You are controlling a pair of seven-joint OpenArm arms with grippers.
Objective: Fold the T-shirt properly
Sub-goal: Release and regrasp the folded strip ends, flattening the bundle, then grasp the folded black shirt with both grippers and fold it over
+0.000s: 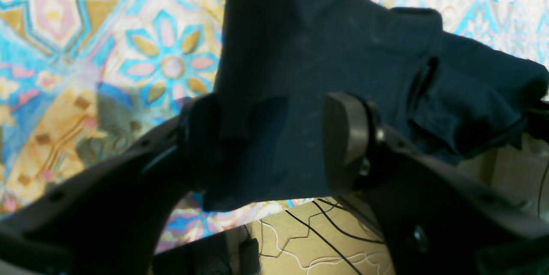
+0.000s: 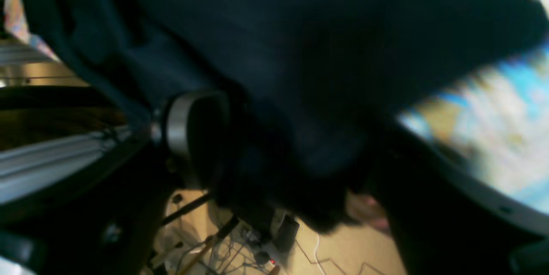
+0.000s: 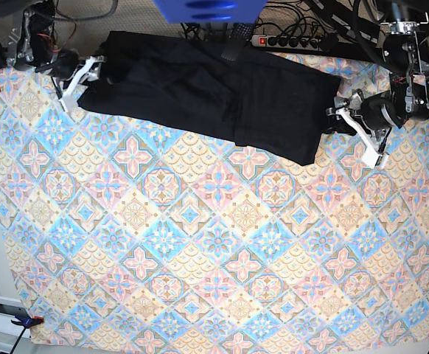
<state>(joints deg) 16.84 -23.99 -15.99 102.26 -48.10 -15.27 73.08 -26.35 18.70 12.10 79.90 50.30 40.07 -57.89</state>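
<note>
The T-shirt [image 3: 207, 92] is lying along the far edge of the patterned tablecloth [image 3: 200, 258], its dark cloth running from the far left corner to the right side. At its right end the left gripper [image 3: 345, 118] is seen with jaws part open and black fabric lying between them — one grey pad [image 1: 343, 137] is showing, the other is covered by cloth. At the left end the right gripper [image 3: 89, 77] is standing wide with the shirt bunched between its fingers [image 2: 188, 129]; that wrist view is blurred. Beyond the far edge, a power strip [image 3: 292, 40] and tangled cables [image 3: 325, 26] are lying behind the shirt.
</note>
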